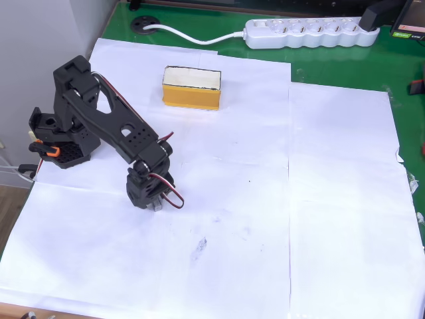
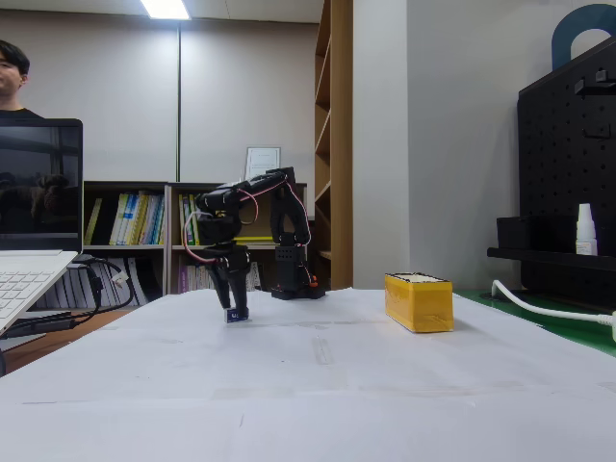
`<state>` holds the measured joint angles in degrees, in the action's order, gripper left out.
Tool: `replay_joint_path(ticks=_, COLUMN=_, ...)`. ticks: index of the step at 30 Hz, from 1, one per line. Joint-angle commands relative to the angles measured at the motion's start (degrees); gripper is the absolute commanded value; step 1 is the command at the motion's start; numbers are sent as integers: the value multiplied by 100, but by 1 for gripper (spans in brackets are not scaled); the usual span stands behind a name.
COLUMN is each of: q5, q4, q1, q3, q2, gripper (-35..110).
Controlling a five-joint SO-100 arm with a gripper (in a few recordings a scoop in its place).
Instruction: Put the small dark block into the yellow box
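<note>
In the fixed view the small dark block [image 2: 235, 314], with a pale face, sits between the tips of my black gripper [image 2: 234, 306], which points straight down and is shut on it. The block is at or just above the white paper; I cannot tell which. From overhead the gripper [image 1: 154, 205] is at the left-centre of the paper, and the arm's wrist hides part of the block. The yellow box [image 1: 191, 96] stands at the far middle of the paper, up and to the right of the gripper, showing its cream inside. In the fixed view the yellow box [image 2: 418, 303] is off to the right.
A white power strip [image 1: 309, 32] with its cable lies along the far edge on the green mat [image 1: 345, 66]. The arm's base [image 1: 56, 143] stands at the left. A laptop [image 2: 29, 269] and a person [image 2: 12, 77] are at the fixed view's left.
</note>
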<state>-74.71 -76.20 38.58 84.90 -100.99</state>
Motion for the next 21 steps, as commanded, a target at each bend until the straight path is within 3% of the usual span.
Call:
replay_joint_path(ticks=1, q5=-44, q4=97, q1=79, q3=-18, q2=132, gripper=14)
replay_joint_path(ticks=21, q5=44, q4=325, q1=-88, q3=-193, q2=378, gripper=0)
